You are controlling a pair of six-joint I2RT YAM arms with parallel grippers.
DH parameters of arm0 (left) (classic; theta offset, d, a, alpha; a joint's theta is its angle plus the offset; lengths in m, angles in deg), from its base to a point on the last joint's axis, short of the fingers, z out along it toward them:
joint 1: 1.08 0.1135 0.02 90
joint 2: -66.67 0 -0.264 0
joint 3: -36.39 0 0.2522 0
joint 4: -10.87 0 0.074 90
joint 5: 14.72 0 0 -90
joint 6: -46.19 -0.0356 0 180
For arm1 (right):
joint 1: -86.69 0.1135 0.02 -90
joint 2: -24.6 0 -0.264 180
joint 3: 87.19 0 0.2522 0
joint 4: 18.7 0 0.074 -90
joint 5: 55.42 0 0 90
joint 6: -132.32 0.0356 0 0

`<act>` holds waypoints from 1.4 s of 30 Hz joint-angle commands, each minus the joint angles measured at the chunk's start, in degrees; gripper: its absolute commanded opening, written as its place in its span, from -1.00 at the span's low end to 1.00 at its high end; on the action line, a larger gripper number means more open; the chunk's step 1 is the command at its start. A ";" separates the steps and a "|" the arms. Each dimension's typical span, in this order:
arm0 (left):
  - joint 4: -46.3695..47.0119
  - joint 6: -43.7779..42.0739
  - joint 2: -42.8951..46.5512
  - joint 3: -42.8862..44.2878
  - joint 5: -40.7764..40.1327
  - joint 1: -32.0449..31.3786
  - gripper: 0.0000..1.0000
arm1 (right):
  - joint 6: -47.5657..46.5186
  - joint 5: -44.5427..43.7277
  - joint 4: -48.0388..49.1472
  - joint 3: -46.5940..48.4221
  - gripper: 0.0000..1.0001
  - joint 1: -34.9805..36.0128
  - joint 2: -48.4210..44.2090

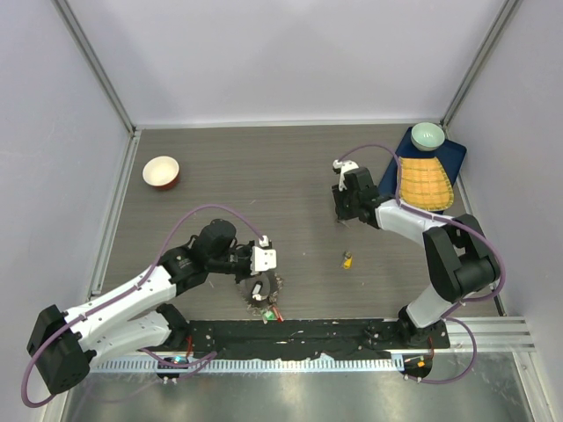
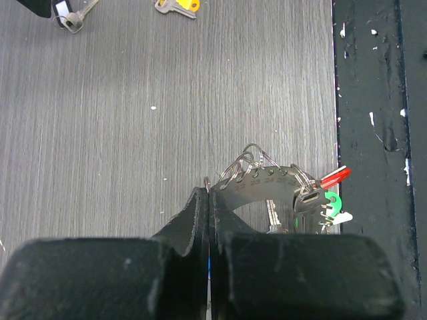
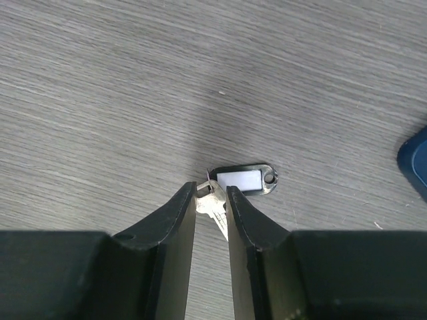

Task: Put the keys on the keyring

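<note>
The keyring (image 1: 261, 294), a flat grey metal ring hung with small wire loops and keys, is held up off the table near its front edge. My left gripper (image 2: 210, 192) is shut on its rim (image 2: 267, 187); red (image 2: 335, 177) and green (image 2: 331, 200) tags hang at its right. Farther back, my right gripper (image 3: 211, 193) is part open around the head of a silver key (image 3: 213, 205) that lies on the table, its black tag with a white label (image 3: 243, 179) just beyond the fingertips. A yellow-tagged key (image 1: 347, 259) lies loose between the arms.
A red-and-white bowl (image 1: 161, 171) stands at the back left. A blue tray (image 1: 456, 156) at the back right carries a green bowl (image 1: 427, 134) and a yellow mat (image 1: 425, 182). A black strip (image 2: 373, 100) runs along the near edge beside the keyring.
</note>
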 commanded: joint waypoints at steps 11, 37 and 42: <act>1.90 0.36 0.89 0.83 -0.16 -0.26 -1.00 | -2.15 2.08 2.88 -0.25 -0.46 -0.46 2.21; 1.99 0.53 1.16 0.74 -0.78 -0.35 -1.00 | -2.85 2.08 0.60 1.25 -0.55 -0.46 4.67; 1.90 0.53 1.07 0.83 -0.69 -0.26 -1.00 | -2.85 2.08 0.86 1.51 -0.55 -0.46 4.93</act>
